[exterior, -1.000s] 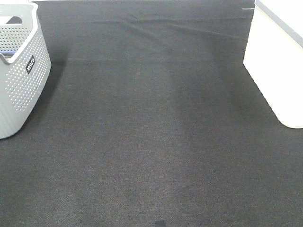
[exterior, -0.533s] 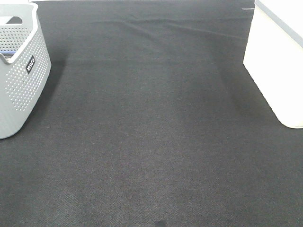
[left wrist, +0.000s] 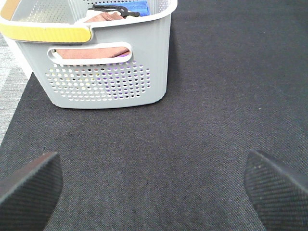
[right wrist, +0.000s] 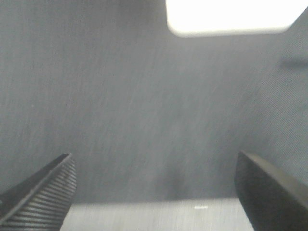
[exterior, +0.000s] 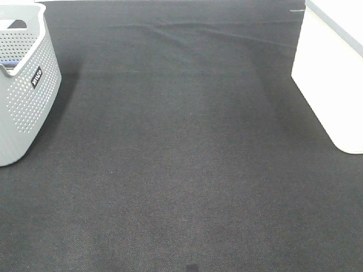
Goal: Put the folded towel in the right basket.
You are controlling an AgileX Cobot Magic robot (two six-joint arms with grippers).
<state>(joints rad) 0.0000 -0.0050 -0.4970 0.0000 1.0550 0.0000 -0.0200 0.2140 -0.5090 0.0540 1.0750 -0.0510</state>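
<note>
A grey perforated basket (exterior: pixel 25 85) stands at the far left; in the left wrist view (left wrist: pixel 110 77) it holds a folded reddish-brown towel (left wrist: pixel 91 52) and a blue cloth (left wrist: pixel 137 6). A white basket (exterior: pixel 332 79) stands at the far right and also shows in the right wrist view (right wrist: pixel 231 17). My left gripper (left wrist: pixel 154 185) is open and empty, high over the mat in front of the grey basket. My right gripper (right wrist: pixel 156 192) is open and empty, some way short of the white basket. Neither gripper shows in the exterior high view.
A black mat (exterior: pixel 181 158) covers the table, with a wrinkle (exterior: pixel 170 31) near its far edge. A black hanger-like object (left wrist: pixel 113 8) lies on the cloths in the grey basket. The mat's edge and a pale floor show in the left wrist view (left wrist: pixel 12 82).
</note>
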